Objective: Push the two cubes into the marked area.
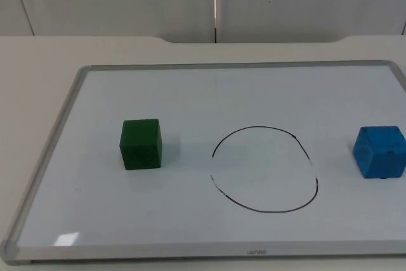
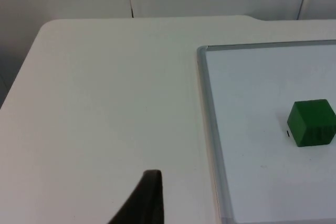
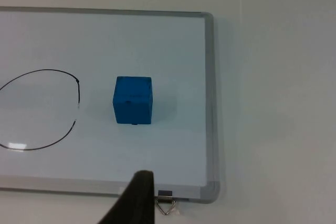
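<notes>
While outside circle (image 1: 265, 169), two cubes (image 1: 141, 144).

The whiteboard (image 1: 241, 93) is viewed from above by the top camera; opposite board edges are covered by the wrist cameras.

Whiteboard (image 1: 190, 93): smooth, glossy white writing surface; a small window reflection shows at lower left of the top view. Frame is matt grey, looks like brushed aluminium, with rounded grey plastic-looking corner pieces.

Marked ring (image 1: 265, 169): thin black marker line, dry, broken and faded along its left and right sides.

Green cube (image 1: 141, 144): matt, slightly rough faces, looks like painted wood or foam; material cannot be told.

Blue cube (image 1: 379, 152): matt, faintly mottled faces, same uncertain material.

Table (image 2: 105, 103): smooth, matt off-white top.

Small metal clip (image 3: 167, 204): shiny wire, at the board's edge.
</notes>
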`<action>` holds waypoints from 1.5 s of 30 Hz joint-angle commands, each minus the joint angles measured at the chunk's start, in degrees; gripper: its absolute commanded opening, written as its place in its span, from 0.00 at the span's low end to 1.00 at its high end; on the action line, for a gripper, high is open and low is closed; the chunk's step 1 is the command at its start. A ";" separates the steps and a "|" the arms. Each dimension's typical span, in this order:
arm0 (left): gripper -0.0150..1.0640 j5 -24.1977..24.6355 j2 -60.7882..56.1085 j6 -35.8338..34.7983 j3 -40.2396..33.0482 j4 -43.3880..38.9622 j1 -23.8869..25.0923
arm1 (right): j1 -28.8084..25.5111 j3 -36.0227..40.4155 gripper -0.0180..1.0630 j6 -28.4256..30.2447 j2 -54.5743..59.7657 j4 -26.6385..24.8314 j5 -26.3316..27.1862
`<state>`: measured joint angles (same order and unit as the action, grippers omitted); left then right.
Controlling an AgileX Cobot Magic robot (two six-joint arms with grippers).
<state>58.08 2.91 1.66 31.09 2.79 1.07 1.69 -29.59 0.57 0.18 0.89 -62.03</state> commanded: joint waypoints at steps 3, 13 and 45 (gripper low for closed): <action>0.99 -0.57 1.52 -0.02 0.19 -0.31 0.11 | 0.27 0.10 0.99 0.18 -0.18 -0.06 0.20; 0.98 -4.71 5.43 -0.02 0.19 0.15 0.11 | 0.27 0.10 0.99 0.18 -0.18 -0.06 0.20; 0.11 -9.36 41.65 34.11 0.19 37.86 0.11 | 0.27 0.10 0.99 0.18 -0.18 -0.06 0.20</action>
<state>49.24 43.98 33.35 31.09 38.18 1.07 1.69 -29.59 0.57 0.18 0.89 -62.03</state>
